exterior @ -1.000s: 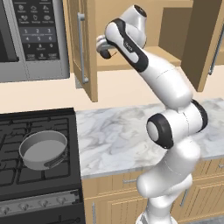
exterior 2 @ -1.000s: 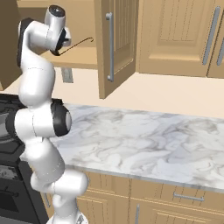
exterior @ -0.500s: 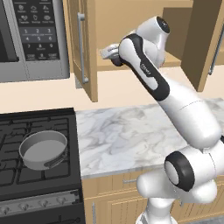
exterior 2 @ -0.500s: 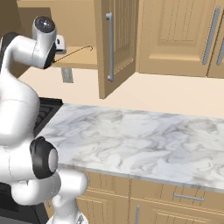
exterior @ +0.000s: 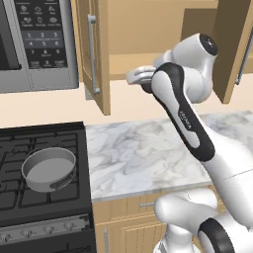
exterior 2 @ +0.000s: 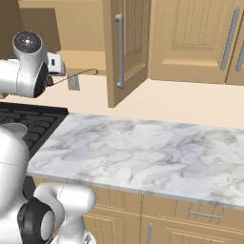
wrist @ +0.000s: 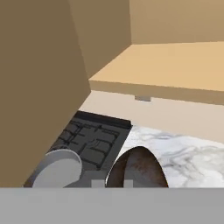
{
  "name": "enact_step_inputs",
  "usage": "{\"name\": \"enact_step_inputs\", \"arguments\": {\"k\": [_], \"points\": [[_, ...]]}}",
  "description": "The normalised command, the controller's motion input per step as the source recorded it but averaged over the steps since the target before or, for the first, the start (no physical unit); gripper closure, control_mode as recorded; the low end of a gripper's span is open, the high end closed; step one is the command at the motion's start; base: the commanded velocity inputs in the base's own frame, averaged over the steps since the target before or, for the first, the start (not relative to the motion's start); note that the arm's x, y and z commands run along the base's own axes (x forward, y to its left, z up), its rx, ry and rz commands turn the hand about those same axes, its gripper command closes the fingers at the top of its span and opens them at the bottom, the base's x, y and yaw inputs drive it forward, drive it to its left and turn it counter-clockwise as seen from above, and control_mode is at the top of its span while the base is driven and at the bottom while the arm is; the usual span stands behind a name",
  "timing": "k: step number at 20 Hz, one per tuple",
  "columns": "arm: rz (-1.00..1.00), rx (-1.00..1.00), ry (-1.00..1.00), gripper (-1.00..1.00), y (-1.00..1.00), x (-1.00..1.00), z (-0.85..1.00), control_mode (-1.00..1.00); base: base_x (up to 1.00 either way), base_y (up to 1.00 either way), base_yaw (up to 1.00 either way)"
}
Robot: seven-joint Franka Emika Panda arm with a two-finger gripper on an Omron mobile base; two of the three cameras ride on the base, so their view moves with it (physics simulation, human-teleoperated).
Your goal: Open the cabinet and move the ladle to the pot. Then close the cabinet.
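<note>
Kitchen, marble countertop (exterior: 148,153) beside a black stove (exterior: 44,173), wall units above.

Item: cabinet (exterior: 158,29), light wood, both doors swung open; left door (exterior: 94,54) carries a long silver bar handle (exterior: 92,54). Lower shelf (wrist: 175,70) bare in the hand view.

Item: gripper (exterior: 136,76), raised in front of the cabinet's lower shelf edge, above the countertop. Jaws drawn together on the ladle.

Item: ladle (exterior 2: 78,75), thin dark handle running out from the gripper toward the open door in the right base view. Brown bowl (wrist: 138,168) sits close under the camera in the hand view, over the edge of the marble beside the stove.

Item: pot (exterior: 49,169), shallow grey metal, on a front burner of the stove, short dark handle pointing toward the countertop. Well below and to the left of the gripper.

Item: microwave (exterior: 34,44), grey, above the stove, just left of the open door.
</note>
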Motion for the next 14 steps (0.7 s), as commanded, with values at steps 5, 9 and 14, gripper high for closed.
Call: {"name": "enact_step_inputs", "arguments": {"k": [5,9,14], "points": [[-0.08,0.00,0.14,1.00,-0.05,-0.90,-0.30,-1.00,0.00,0.00,0.00],[-0.07,0.00,0.14,1.00,-0.01,-0.79,-0.41,-1.00,0.00,0.00,0.00],[-0.03,0.00,0.12,1.00,0.00,-0.76,-0.45,-1.00,0.00,0.00,0.00]]}}
